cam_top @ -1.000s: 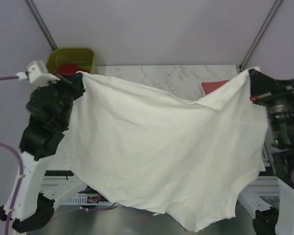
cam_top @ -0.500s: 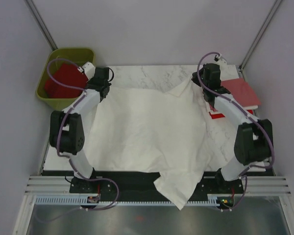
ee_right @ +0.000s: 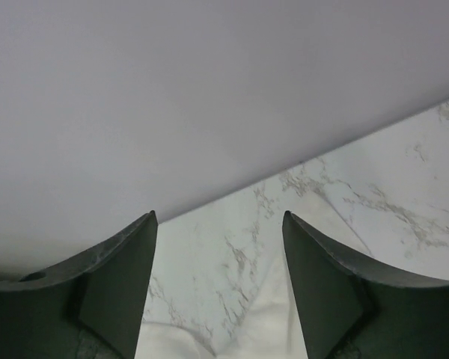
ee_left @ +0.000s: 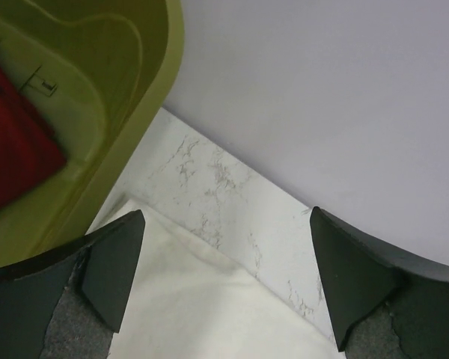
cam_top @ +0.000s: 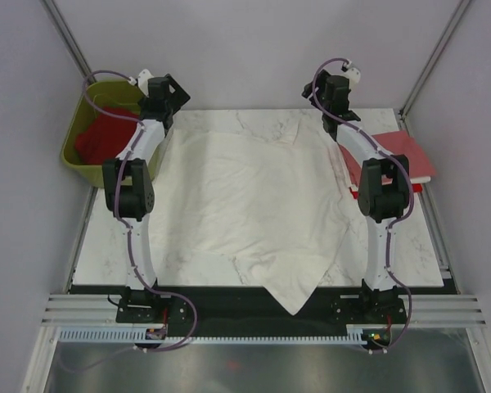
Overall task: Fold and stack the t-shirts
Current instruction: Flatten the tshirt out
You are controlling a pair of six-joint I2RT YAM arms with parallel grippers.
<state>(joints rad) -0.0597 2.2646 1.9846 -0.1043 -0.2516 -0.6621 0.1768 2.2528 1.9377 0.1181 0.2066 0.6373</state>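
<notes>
Left gripper (ee_left: pixel 224 254) and right gripper (ee_right: pixel 218 254): jaws apart, nothing held, one over each far corner of the white t-shirt (cam_top: pixel 245 196).

White t-shirt: spread flat on table (cam_top: pixel 106 246), near point overhanging the edge. Folding not begun.

Pink t-shirt (cam_top: pixel 405 151): right of it, folded, partly behind the arm.

Red t-shirt (cam_top: pixel 102 139): left of it, in tub (cam_top: pixel 68 146), shirt count unclear.

Spread t-shirt (cam_top: pixel 245 196) across the middle of the table (cam_top: pixel 114 254), its near corner hanging over the front edge, tub (cam_top: pixel 68 146) off the far-left corner with another t-shirt (cam_top: pixel 106 139) inside, folded t-shirts (cam_top: pixel 405 151) at the right edge, left gripper (ee_left: pixel 226 212) and right gripper (ee_right: pixel 218 215) over the far corners.
</notes>
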